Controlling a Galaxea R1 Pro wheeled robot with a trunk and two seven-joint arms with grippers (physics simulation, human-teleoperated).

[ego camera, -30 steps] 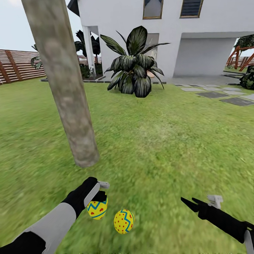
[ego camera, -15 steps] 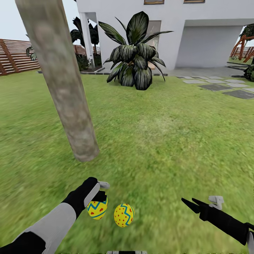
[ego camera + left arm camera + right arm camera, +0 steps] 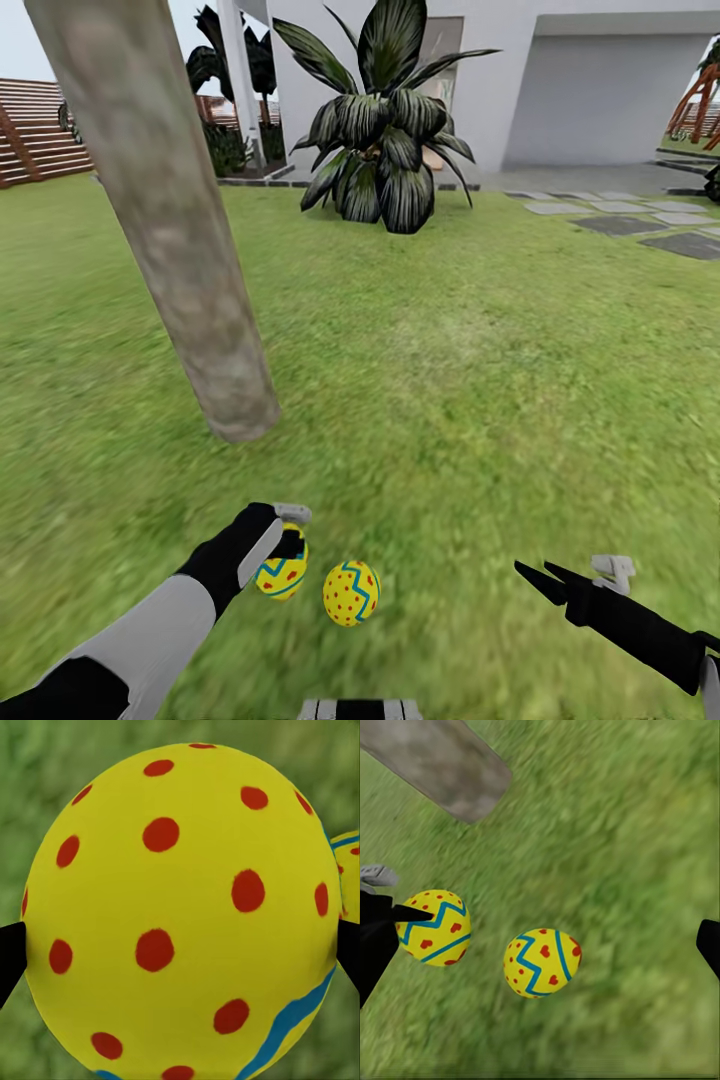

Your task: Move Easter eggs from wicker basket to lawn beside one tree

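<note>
Egg number two about to join its buddy by the tree

Low in the head view, the left gripper (image 3: pixel 288 540) has a yellow Easter egg (image 3: pixel 281 572) pinched between its fingers, jaws about an egg-width apart, long axis roughly upright with a slight tilt. The second egg (image 3: pixel 350 593) lies on the lawn (image 3: pixel 480 400) just to its right, near but not touching, narrow end pointing up. The tree trunk (image 3: pixel 190 270) stands near, up and left of both. The right gripper (image 3: pixel 545 578) sits lower right, holding nothing; how far apart its jaws are, I can't tell. Looks like the held egg just needs lowering straight down.
</note>
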